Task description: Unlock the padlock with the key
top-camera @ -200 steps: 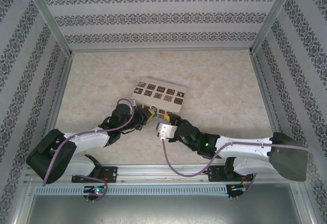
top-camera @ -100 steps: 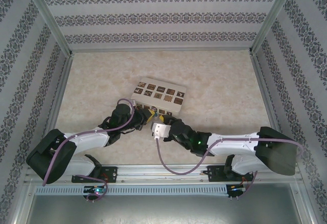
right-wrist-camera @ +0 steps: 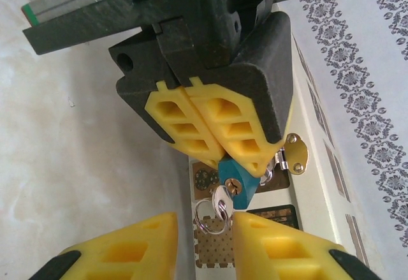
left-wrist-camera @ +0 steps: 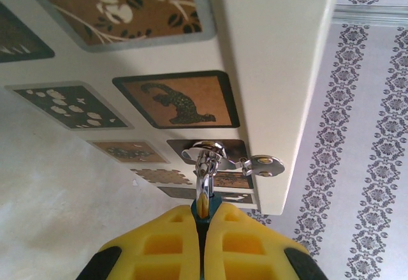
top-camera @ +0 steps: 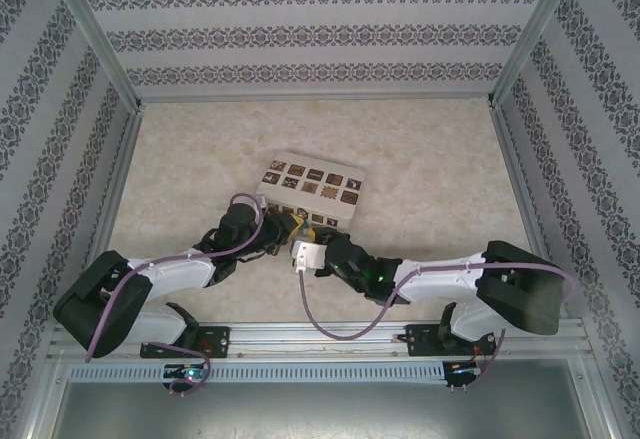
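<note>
Right wrist view has the left gripper (right-wrist-camera: 224,154) pinched tight on the blue padlock (right-wrist-camera: 237,176). The lock's silvery shackle is hooked into a metal hasp (left-wrist-camera: 258,164) on the near edge of the cream box (top-camera: 312,187), which lies around the middle of the table (top-camera: 440,174). The key (right-wrist-camera: 222,198) sits at the keyhole with its ring (right-wrist-camera: 207,220) hanging below. The right gripper (right-wrist-camera: 205,232) is partly open, one yellow finger on either side of the key.

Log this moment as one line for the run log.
left end effector: shut on padlock | padlock: hung on latch of cream box | right end effector: open, straddling key | key: apparently in keyway
</note>
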Action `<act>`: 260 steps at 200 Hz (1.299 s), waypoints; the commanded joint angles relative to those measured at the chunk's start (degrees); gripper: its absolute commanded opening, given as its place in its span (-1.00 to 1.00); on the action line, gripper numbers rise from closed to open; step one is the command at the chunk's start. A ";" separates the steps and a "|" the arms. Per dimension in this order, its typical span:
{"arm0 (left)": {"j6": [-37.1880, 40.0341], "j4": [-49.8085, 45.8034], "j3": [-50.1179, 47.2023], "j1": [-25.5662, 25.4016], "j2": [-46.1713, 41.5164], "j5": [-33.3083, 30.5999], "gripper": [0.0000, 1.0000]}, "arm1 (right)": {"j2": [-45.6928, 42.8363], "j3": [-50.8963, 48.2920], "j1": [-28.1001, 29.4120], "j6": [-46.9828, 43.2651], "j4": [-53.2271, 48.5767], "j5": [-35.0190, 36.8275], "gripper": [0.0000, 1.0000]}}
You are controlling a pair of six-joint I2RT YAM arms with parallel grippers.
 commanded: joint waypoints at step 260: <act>-0.92 6.07 1.71 -0.83 0.63 1.84 -0.97 | 5.32 1.77 -1.98 0.71 5.51 3.11 -0.82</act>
